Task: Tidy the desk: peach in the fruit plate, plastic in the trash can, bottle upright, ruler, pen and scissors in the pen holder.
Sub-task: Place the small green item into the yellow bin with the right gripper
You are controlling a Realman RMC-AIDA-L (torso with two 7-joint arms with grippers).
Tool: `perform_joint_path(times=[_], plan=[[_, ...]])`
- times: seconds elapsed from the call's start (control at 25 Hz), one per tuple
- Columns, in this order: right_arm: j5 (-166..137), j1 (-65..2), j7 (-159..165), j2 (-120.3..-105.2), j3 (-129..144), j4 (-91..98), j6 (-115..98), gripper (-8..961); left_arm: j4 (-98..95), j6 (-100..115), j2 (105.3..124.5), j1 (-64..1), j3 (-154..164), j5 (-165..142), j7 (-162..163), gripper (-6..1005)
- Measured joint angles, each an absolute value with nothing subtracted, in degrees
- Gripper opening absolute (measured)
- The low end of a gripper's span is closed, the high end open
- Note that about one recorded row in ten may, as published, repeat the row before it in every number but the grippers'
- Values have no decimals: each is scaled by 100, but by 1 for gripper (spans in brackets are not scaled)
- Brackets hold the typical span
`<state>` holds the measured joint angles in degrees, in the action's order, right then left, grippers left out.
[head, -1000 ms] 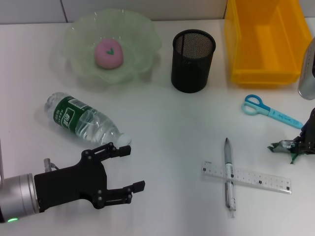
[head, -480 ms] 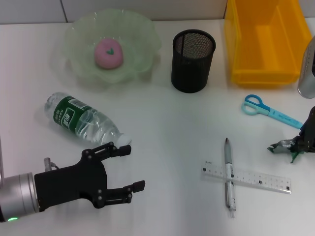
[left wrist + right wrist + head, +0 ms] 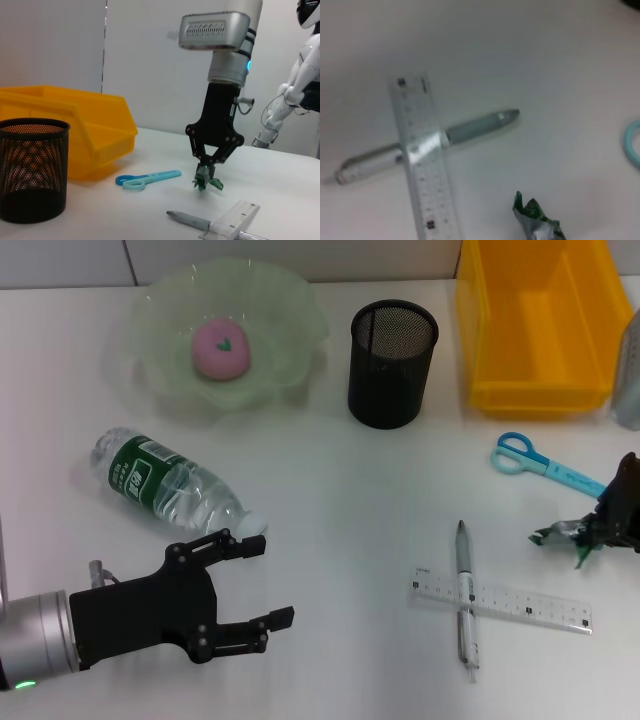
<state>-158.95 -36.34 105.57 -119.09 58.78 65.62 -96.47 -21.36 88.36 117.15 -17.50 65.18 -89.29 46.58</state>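
Meanwhile, the left gripper idles, fingers spread wide, beside the fallen bottle; the right gripper pinches the plastic wrapper just above the table, apparently bound next for the yellow bin.

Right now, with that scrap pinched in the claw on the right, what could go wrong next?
The right gripper holds the plastic scrap only by its top edge, lifted off the table, so it might slip out before reaching the yellow bin. The scissors lie between the scrap and the bin, so a low pass could knock them. The left gripper waits open beside the lying bottle, which looks free to roll if nudged.
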Motion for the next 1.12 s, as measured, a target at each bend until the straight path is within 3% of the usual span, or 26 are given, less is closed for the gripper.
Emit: perform_joint_path(times=[0.64, 0.8, 1.12], plan=[[-14024, -3279, 9145, -11678, 4172, 6197, -10346, 44, -2136, 8849, 11725, -1754, 6505, -8930, 4658, 849], [-13297, -3053, 8190, -11548, 3668, 5187, -10298, 42, -2136, 8885, 11725, -1757, 6495, -8918, 4658, 849], [-13072, -2872, 6591, -11464, 2447, 3670, -10090, 39, -2136, 8932, 11729, -1779, 6495, -8890, 4716, 849]])
